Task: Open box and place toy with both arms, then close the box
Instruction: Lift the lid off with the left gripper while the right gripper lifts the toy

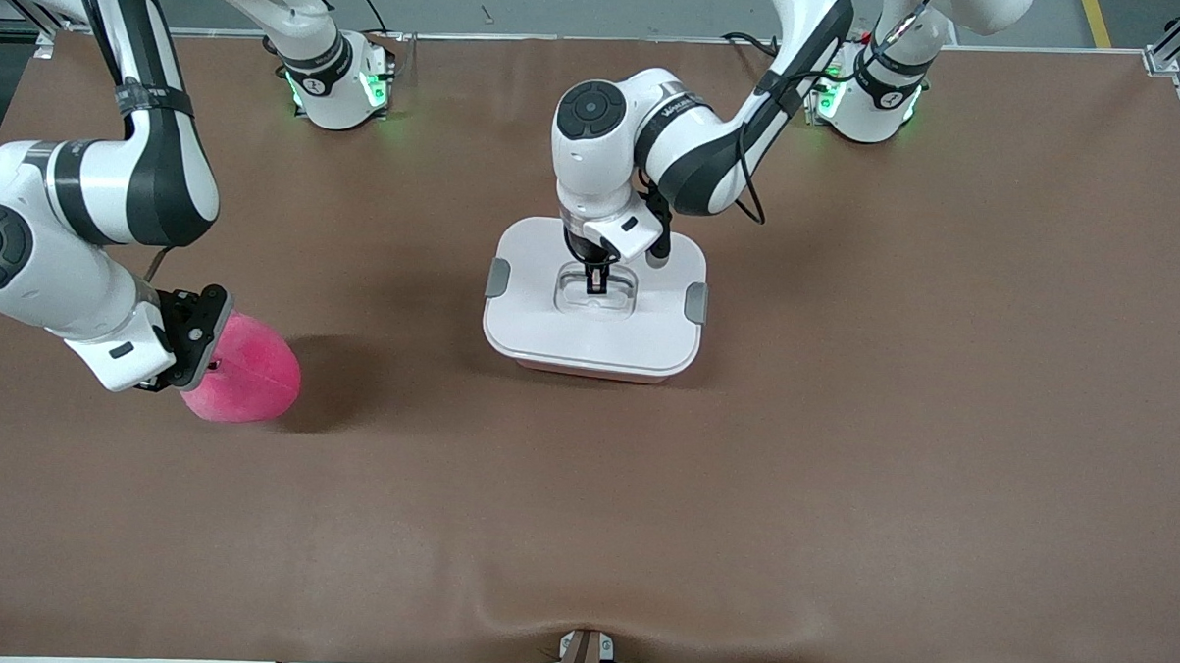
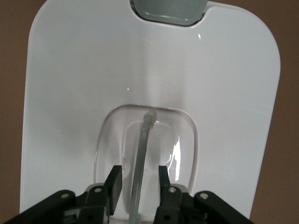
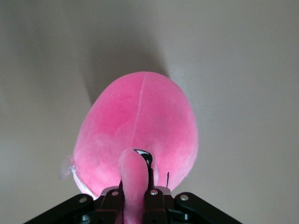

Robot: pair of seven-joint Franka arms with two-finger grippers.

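The box (image 1: 541, 320) stands mid-table with its white lid (image 2: 93, 70) on and grey clips (image 1: 497, 277) (image 1: 696, 303) at both sides. My left gripper (image 1: 597, 283) reaches down into the lid's clear recessed handle (image 1: 612, 306). Its fingers (image 2: 113, 179) straddle the clear handle bar (image 2: 142, 149) with a gap on each side, so it is open (image 2: 138, 173). The hot-pink toy (image 1: 250, 369) (image 3: 140, 121) is at the right arm's end of the table. My right gripper (image 1: 211, 362) (image 3: 136, 193) is shut on one of its ear flaps (image 3: 133, 172). Whether the toy rests on the table I cannot tell.
The brown table cover (image 1: 842, 429) runs bare between toy and box and toward the front camera. A fold bulges in it near the front edge (image 1: 580, 621). The two arm bases (image 1: 338, 87) (image 1: 868, 101) stand along the table's edge farthest from the camera.
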